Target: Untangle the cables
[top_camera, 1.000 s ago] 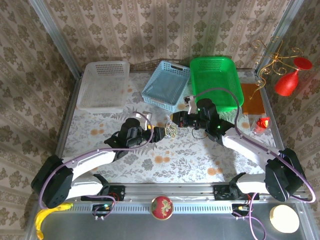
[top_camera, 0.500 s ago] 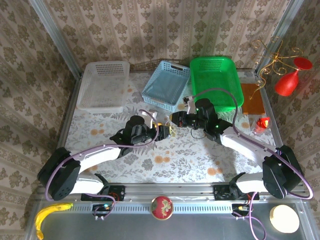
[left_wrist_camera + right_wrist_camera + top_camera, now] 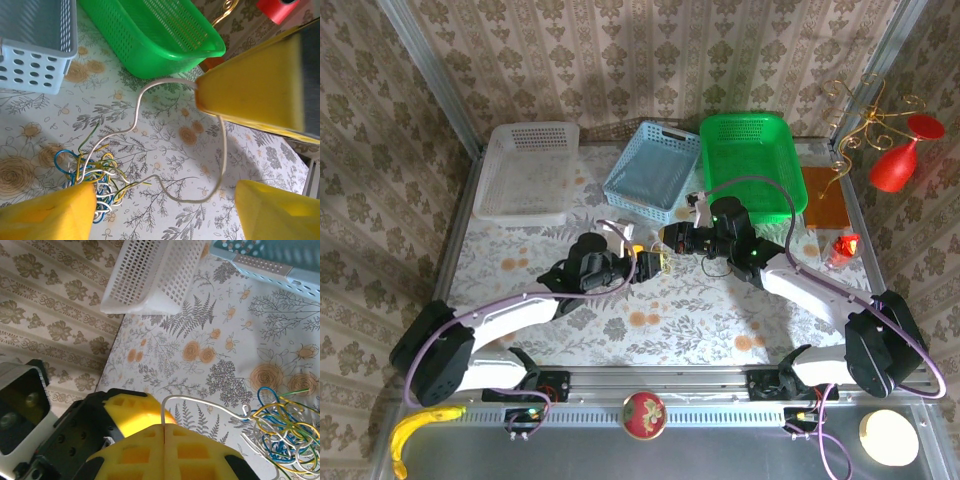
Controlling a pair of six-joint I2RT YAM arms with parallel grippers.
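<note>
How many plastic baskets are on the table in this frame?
3, in a row along the far edge of the table: a white basket on the left, a blue basket in the middle, and a green basket on the right. None looks hidden.

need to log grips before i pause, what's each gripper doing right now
left gripper: open, holding nothing
right gripper: shut on a white cable

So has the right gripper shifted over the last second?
No. The right gripper stays shut on the white cable, same spot just in front of the blue basket.
</note>
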